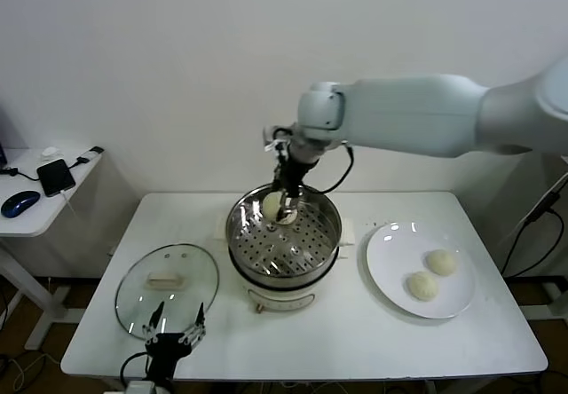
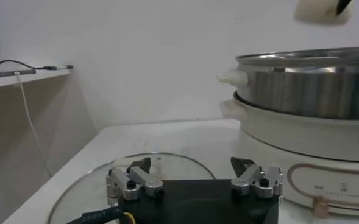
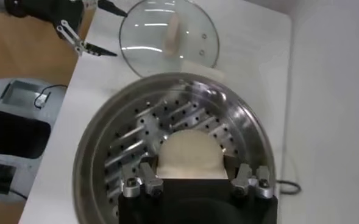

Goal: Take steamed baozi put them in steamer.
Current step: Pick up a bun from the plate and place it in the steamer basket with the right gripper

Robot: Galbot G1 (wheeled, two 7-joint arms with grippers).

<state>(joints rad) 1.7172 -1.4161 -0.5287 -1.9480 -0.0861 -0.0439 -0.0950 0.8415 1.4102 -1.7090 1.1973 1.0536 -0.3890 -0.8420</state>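
I've got the right gripper (image 1: 282,206) clamped on 1 baozi (image 1: 272,206) over the steamer (image 1: 284,234), frame centre — ready to drop; left gripper (image 1: 176,336) idles wide, lower left.

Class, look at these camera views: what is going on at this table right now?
The robot's right gripper holds one steamed baozi over the perforated tray of the steamer, above the tray's far side. Two more baozi wait on the white plate to the robot's right. The glass lid lies flat on the table to the left of the steamer. The left gripper hangs open at the table's near edge, by the lid, holding nothing.
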